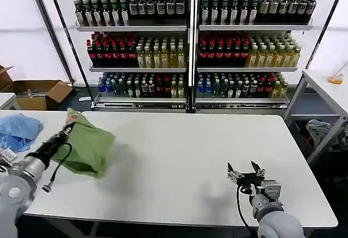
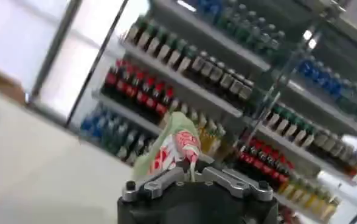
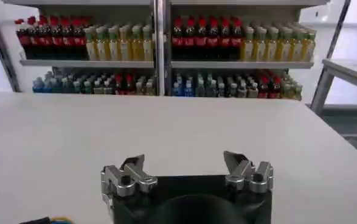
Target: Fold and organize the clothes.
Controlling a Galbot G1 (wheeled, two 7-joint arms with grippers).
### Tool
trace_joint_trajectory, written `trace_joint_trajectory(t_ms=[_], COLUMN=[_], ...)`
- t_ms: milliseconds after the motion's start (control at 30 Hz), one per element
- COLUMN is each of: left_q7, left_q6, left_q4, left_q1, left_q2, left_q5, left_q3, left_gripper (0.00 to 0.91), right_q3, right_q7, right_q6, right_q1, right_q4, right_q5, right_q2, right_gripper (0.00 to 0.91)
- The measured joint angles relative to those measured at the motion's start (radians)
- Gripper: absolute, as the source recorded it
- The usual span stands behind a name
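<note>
At nine o'clock the left gripper pinches the light green polo shirt aloft, seemingly to carry it, while the right gripper waits spread at five.

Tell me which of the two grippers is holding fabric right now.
The left gripper, raised over the table's left side, is pinched shut on the light green shirt, which hangs from it. The right gripper is open and empty near the front edge.

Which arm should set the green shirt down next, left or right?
Left. The left gripper is shut on the green shirt, holding it above the table. The right gripper is open, far across the table.
</note>
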Motion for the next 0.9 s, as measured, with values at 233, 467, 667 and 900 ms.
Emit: trace_joint_trajectory(t_ms=[233,467,667,900], left_q7=[0.054,0.083,0.093,0.078], left_q6=[-0.006,-0.013,0.008,0.035], left_q4=[-0.053,-0.004,0.029,0.078], left_q1=[0.025,-0.012,-0.092,-0.174], left_q2=[0.039,0.013,-0.021,-0.070], left_q5=[0.306,0.661,0.814,0.876], left_q3=[0.128,0.381,0.567,0.737], left_gripper=[0.020,0.020,0.020,0.030], right_q3=[0.006,0.023,0.035,0.039], right_q7=[-0.003,-0.004,-0.006,-0.008], right_q6=[0.002,0.003,0.003,0.004], right_q1=[-0.018,-0.032,-0.037,-0.032], right_q4=[0.010,0.017,0.018,0.021], right_q5=[-0.012,-0.012,-0.013,-0.011], right_q2=[0.008,0.005,0.009,0.011], right_gripper=[0.907,0.907,0.907,0.907])
